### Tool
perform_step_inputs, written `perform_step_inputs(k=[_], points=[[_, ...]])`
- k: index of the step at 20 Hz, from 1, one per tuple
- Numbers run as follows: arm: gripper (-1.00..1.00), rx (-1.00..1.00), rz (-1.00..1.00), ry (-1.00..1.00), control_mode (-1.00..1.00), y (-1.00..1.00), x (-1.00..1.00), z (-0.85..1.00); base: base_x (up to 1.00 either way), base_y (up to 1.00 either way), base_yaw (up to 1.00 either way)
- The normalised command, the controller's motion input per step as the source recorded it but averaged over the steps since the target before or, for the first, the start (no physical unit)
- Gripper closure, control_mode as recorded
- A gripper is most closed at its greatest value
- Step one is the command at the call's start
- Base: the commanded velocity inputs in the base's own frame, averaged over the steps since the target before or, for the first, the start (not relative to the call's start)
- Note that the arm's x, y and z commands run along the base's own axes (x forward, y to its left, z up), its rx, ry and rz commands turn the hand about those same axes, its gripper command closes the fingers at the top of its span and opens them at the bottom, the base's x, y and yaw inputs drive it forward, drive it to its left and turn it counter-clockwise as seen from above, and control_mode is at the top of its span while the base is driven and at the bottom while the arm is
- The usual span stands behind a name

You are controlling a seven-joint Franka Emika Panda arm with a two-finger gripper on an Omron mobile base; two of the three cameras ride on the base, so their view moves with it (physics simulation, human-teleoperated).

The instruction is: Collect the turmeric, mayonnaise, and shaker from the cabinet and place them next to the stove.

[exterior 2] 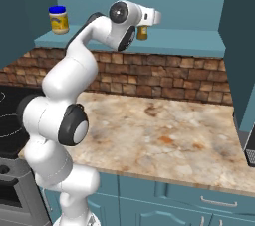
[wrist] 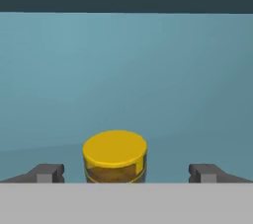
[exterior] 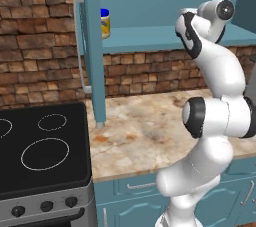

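Lining up on turmeric (wrist: 115, 155) | jar sat bottom centre of hand view, on cabinet (exterior 2: 189, 46) shelf | I had gripper (wrist: 126, 172) fully spread, nothing held, fingers straddling it for a side grasp

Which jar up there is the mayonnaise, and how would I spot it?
Look at the teal cabinet above the counter and follow its shelf to the end nearest the stove. The mayonnaise stands there alone: a squat pale jar with a yellow label and bright blue lid, unlike the slim, yellow-capped turmeric between the open tool's fingers.
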Motion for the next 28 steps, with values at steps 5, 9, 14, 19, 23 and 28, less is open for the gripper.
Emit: perform_step_inputs(k=[5,9,14,19,23,28], points=[[-1.0,-0.03,0.0,0.0,-1.0,0.08,0.18,0.0,0.0,0.0,0.0],[-1.0,-0.03,0.0,0.0,-1.0,0.0,0.15,-0.06,0.0,0.0,0.0],[-1.0,-0.04,0.0,0.0,-1.0,0.03,0.21,-0.17,0.0,0.0,0.0],[-1.0,-0.04,0.0,0.01,-1.0,0.04,0.23,-0.13,0.0,0.0,0.0],[1.0,-0.01,0.0,0.01,-1.0,0.02,0.26,-0.03,0.0,0.0,0.0],[1.0,0.0,0.0,0.0,-1.0,-0.01,0.09,0.0,0.0,0.0,0.0]])
